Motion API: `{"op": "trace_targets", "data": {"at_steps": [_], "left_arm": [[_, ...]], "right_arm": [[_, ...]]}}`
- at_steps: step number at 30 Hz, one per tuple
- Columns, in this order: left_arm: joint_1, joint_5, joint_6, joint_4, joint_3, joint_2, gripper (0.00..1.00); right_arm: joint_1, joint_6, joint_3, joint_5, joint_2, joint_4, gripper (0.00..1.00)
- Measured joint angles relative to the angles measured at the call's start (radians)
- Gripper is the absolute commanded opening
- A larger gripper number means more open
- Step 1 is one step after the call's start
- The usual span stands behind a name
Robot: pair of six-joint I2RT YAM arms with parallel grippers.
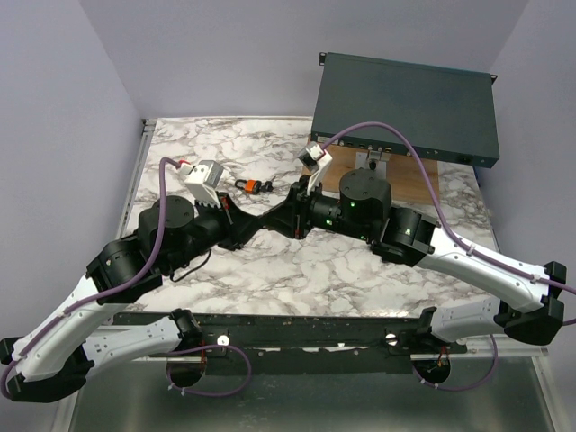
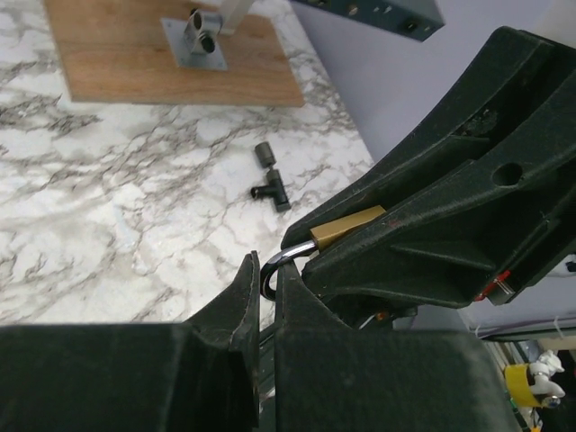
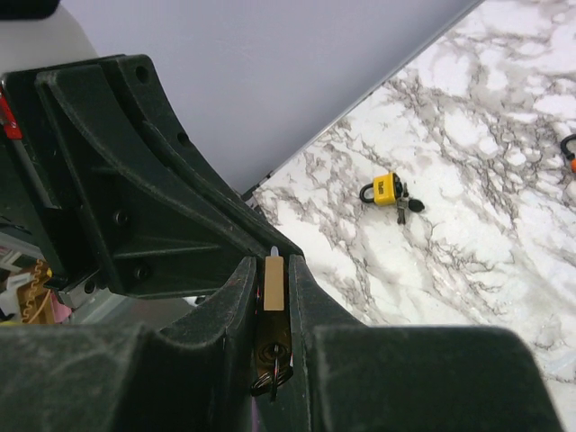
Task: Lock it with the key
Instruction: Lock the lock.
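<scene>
A small brass padlock is held between both grippers above the middle of the table. My right gripper (image 3: 274, 263) is shut on its brass body (image 3: 274, 286). A key ring (image 3: 273, 376) hangs at its keyhole end; the key itself is hard to make out. My left gripper (image 2: 266, 270) is shut on the steel shackle (image 2: 286, 261), with the brass body (image 2: 347, 227) showing between the right gripper's fingers. In the top view the left gripper (image 1: 253, 220) and right gripper (image 1: 287, 210) meet tip to tip, and the padlock is hidden between them.
A yellow padlock with keys (image 3: 388, 190) lies on the marble table. An orange padlock (image 1: 249, 186) lies behind the grippers. A wooden board (image 1: 423, 176) carries a metal hasp (image 2: 200, 38). A small black object (image 2: 270, 182) lies near it. A dark rack box (image 1: 405, 108) stands at the back right.
</scene>
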Motion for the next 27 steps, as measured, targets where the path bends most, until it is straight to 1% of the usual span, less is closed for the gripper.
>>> {"op": "trace_targets", "data": {"at_steps": [3,5,8,13,17,22,24,26,27], "left_arm": [[-0.011,-0.001,0.006,0.079,-0.023,-0.021,0.0],[-0.02,0.001,0.009,0.134,-0.034,-0.037,0.0],[-0.031,0.011,0.023,0.197,-0.035,-0.054,0.0],[-0.047,0.038,0.037,0.266,-0.035,-0.073,0.0],[-0.057,0.071,0.038,0.305,-0.036,-0.07,0.0],[-0.065,0.108,0.033,0.337,-0.037,-0.063,0.0],[-0.069,0.12,0.031,0.343,-0.037,-0.059,0.0],[-0.071,0.129,0.028,0.352,-0.038,-0.058,0.0],[-0.072,0.136,0.027,0.36,-0.039,-0.059,0.0]], "right_arm": [[0.001,-0.002,0.016,0.012,-0.015,0.0,0.01],[0.003,-0.002,0.029,0.016,-0.028,0.003,0.06],[0.009,-0.002,0.046,0.016,-0.044,0.017,0.11],[0.016,-0.002,0.056,0.016,-0.067,0.044,0.23],[0.023,0.001,0.056,0.017,-0.077,0.06,0.4],[0.027,0.001,0.043,0.018,-0.098,0.066,0.51],[0.027,-0.001,0.032,0.021,-0.113,0.066,0.57],[0.027,-0.002,0.027,0.026,-0.124,0.065,0.66],[0.027,-0.004,0.023,0.031,-0.129,0.065,0.68]]}}
